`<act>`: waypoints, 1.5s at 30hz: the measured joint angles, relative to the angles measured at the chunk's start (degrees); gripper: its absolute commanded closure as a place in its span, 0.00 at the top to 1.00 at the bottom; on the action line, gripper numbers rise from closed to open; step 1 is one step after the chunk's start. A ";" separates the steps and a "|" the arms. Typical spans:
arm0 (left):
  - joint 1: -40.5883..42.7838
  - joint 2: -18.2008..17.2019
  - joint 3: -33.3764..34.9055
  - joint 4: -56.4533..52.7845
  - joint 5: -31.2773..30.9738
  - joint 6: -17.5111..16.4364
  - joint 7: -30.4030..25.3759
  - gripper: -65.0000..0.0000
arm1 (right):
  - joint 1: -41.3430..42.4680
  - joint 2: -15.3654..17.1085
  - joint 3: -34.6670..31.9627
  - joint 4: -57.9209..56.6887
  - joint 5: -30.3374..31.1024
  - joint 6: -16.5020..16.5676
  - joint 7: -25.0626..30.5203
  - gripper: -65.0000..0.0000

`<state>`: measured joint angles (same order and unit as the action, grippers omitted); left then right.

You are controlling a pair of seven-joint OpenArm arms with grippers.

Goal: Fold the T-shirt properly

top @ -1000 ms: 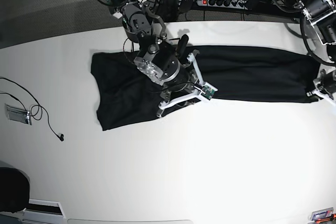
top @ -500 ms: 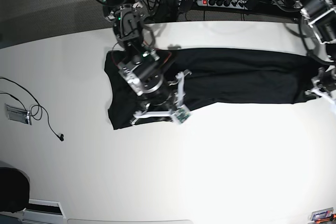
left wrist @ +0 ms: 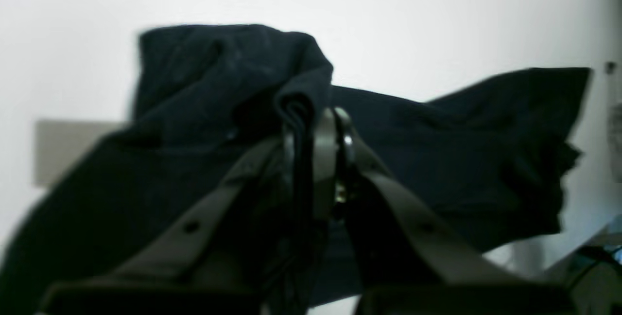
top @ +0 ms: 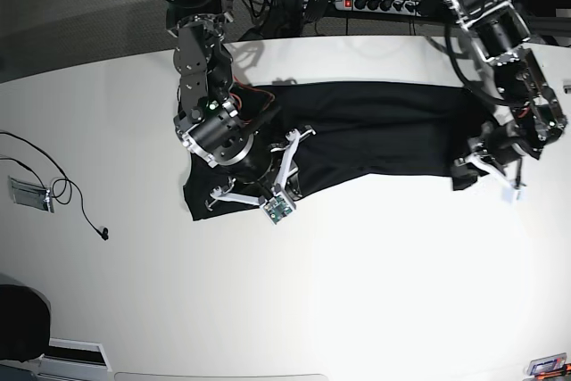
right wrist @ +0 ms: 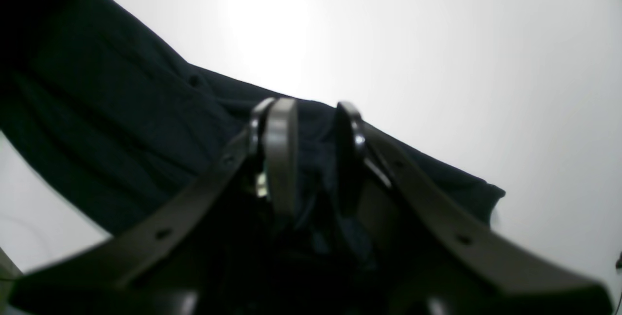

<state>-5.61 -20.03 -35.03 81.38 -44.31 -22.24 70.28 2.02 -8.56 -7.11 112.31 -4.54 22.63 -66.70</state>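
So the left arm has dragged its end of the shirt (top: 375, 136) leftward over the last second. A second ago it stretched almost the whole way across the far half of the table (top: 357, 292), with its right end at the edge of the base view. Now that end has come well in, and the cloth is a shorter, bunchier band, still in the far half.

The left gripper (left wrist: 311, 125) is pinched tight on a gathered fold of shirt; you can see the fabric squeezed between the fingers in its wrist view. In the base view it sits at the shirt's right end (top: 486, 162).

The right gripper (right wrist: 306, 125) has its jaws narrowly apart with dark cloth bunched between them, so I'd say it's holding the shirt too, at the left end near edge (top: 259, 189).

My read: they're shifting or gathering the shirt rather than making a clean fold yet. The right end looks crumpled, so it'll probably need smoothing before any proper fold works.
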 measured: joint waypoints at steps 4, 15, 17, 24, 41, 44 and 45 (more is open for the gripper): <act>-1.57 4.02 -0.31 4.02 -0.81 3.32 4.52 0.00 | -0.11 -0.02 -0.11 0.00 0.02 0.02 -0.11 0.21; -1.20 10.49 8.48 12.81 -8.98 12.17 4.68 0.00 | 0.17 -0.02 -0.13 0.00 0.04 -0.11 -2.05 0.21; -0.15 12.20 10.82 10.03 -8.11 12.50 4.31 0.00 | 0.20 0.00 -0.17 -0.02 0.04 0.02 -2.08 0.21; 2.54 13.53 18.64 8.83 -5.90 12.59 -1.64 0.00 | 0.00 -0.02 -0.17 -0.02 0.02 0.02 -2.08 0.21; 3.21 10.60 21.97 25.05 -9.77 12.13 2.91 0.17 | 0.09 0.02 -2.62 -0.02 0.00 6.29 -4.55 0.21; 3.37 10.71 22.60 23.87 -9.70 12.20 2.80 0.17 | 0.20 0.00 -2.40 -0.02 0.02 6.29 -4.61 0.21; 3.39 10.64 22.51 23.10 -9.62 12.17 2.62 0.17 | 0.17 0.00 -2.36 -0.02 0.00 6.32 -4.63 0.21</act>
<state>-2.22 -9.39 -12.51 104.49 -53.93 -10.07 72.90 2.20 -8.56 -9.47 112.29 -4.54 28.95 -71.33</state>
